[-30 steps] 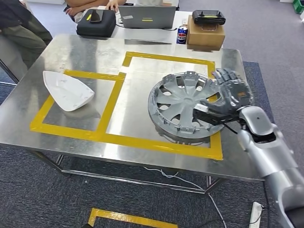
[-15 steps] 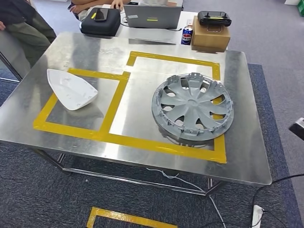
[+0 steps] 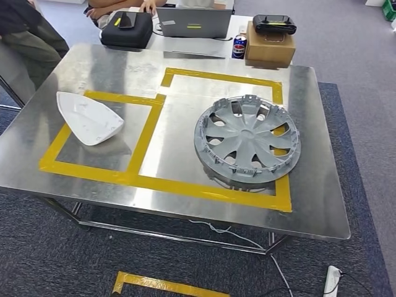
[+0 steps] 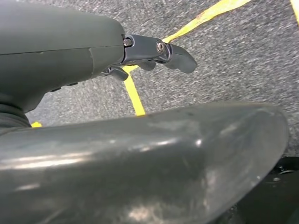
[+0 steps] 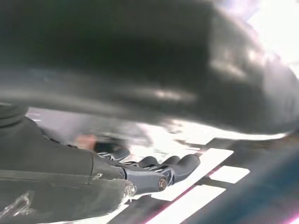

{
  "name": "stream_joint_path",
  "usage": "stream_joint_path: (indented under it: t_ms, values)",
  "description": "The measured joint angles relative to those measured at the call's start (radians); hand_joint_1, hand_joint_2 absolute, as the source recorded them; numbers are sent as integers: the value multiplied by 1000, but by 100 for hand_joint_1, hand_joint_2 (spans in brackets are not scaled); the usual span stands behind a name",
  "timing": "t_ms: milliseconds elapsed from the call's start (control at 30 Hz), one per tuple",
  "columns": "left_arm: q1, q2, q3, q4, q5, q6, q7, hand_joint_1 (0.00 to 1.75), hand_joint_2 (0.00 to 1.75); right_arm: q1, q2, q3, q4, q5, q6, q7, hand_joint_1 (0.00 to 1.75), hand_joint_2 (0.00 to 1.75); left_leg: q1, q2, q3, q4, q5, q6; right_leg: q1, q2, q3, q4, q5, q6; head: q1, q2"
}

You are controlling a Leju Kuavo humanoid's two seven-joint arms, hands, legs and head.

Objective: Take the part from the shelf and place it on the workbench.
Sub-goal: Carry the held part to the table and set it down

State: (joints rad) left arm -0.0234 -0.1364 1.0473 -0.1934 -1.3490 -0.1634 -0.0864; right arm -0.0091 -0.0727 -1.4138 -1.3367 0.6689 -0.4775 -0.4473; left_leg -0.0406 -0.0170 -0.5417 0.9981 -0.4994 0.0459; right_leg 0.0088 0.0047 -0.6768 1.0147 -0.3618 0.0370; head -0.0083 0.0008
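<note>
Wheel cover (image 3: 247, 140): grey plastic hubcap with curved spokes and openings between them, small clips standing up around its rim.
Wheel cover position: lies flat on the workbench (image 3: 322, 204), inside the right-hand yellow tape rectangle (image 3: 219, 192), its far right edge over the tape line; nothing touches it.
White part (image 3: 88, 117): smooth, pointed white shell, lying in the left-hand tape rectangle, well apart from the wheel cover.
Writing: blue drink can (image 3: 239, 46) at the far edge carries red and white marks like a cola logo, too small to read; the laptop (image 3: 192, 22) has a yellow strip and a white sticker on its lid, not legible.
Other things beyond the workbench: black case (image 3: 127, 29), cardboard box (image 3: 270, 45) with a black controller (image 3: 274, 24) on top, a person's hands (image 3: 148, 6) near the laptop.
Left hand (image 4: 155, 53): hangs over grey carpet with yellow tape, fingers slightly curled and close together, holding nothing.
Right hand (image 5: 159, 170): blurred picture; fingers extended side by side with nothing between them.
</note>
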Motion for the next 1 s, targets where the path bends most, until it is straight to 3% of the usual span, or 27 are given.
stream_joint_path:
  t_ms: [100, 233, 333, 400, 467, 567, 667, 833, 1000]
  values:
    - [-3, 0, 3, 0, -1, -1, 6, 0, 0, -1, 62, -60, 56, -13, -16, 12, 0, 0, 0, 3, 1, 0, -1, -1, 0, 4, -1, 1, 0, 0, 0, 0]
    - [-6, 1, 5, 0, -2, -1, 9, 0, 0, -6, 94, -100, 91, -13, -17, 29, 0, 0, 0, 4, 1, 0, 0, -2, 0, 5, -1, 1, 1, -1, 0, 0]
    - [-7, 1, 9, 0, -4, -3, 18, 0, 0, -8, 115, -116, 130, 19, -39, 123, 0, 0, 1, 4, 2, 0, 1, -3, 1, 5, 0, 1, 1, -2, 0, 0]
    - [-8, -4, 10, 0, -11, -6, 1, 0, 0, -9, 129, -122, 206, 86, -73, 208, 0, 0, 2, 4, 2, 0, 1, -3, 2, 5, 1, 1, 1, -3, -1, 0]
    - [-12, -40, 9, 0, -28, 27, -28, 0, 0, -9, 148, -123, 341, 200, -81, 347, 0, 0, 3, 4, 2, 0, 1, -3, 2, 5, 1, 1, 1, -3, -1, 0]
    - [-27, -131, 5, 3, -47, 101, -60, 0, 0, -17, 171, -100, 612, 407, 25, 650, 0, 0, 3, 4, 2, 0, 1, -3, 1, 4, 3, 0, 2, -3, 2, 0]
    - [-39, -179, -1, 9, -55, 98, -71, 0, 0, -28, 211, -26, 827, 574, 116, 806, 0, 0, 1, 5, 3, 0, 1, -4, -1, 6, 2, 0, 3, -2, 1, 0]
    - [-48, -197, -24, 10, -96, 105, -67, 0, 0, -47, 263, 154, 1004, 805, 222, 813, 0, 0, -2, 6, 3, 0, 2, -3, -3, 6, 2, 0, 4, 1, 1, 0]
    - [-50, -199, -43, 10, -103, 104, -65, 0, 0, -56, 285, 268, 1080, 831, 254, 799, 0, 0, -8, 6, 3, -1, 11, 6, -10, 5, 3, -1, 13, 9, 1, 0]
